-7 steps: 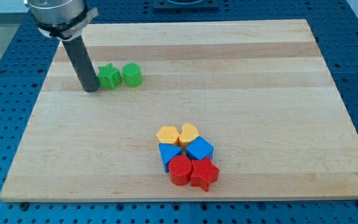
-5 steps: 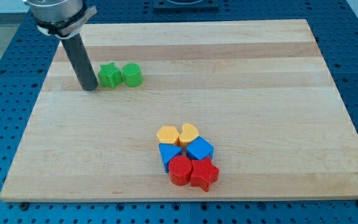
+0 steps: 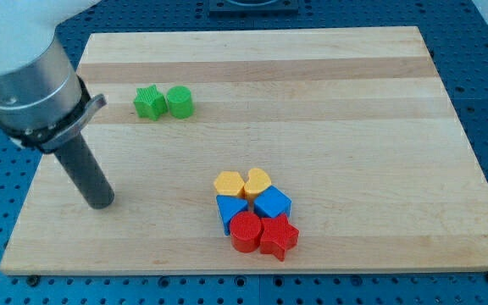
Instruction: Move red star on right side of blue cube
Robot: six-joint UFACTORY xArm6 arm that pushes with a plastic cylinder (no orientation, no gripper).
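Observation:
The red star (image 3: 280,238) lies at the bottom of a tight cluster near the board's lower middle. It touches the blue cube (image 3: 272,204) just above it and a red cylinder (image 3: 246,232) on its left. My tip (image 3: 101,203) rests on the board far to the view's left of the cluster, well apart from every block.
In the cluster are also a blue block (image 3: 230,209), an orange hexagon-like block (image 3: 228,184) and a yellow heart (image 3: 257,181). A green star (image 3: 148,102) and a green cylinder (image 3: 180,102) sit side by side near the upper left. The wooden board (image 3: 354,127) ends at blue pegboard.
My tip has moved from beside the green star down toward the view's bottom, along the board's left part. No block has moved.

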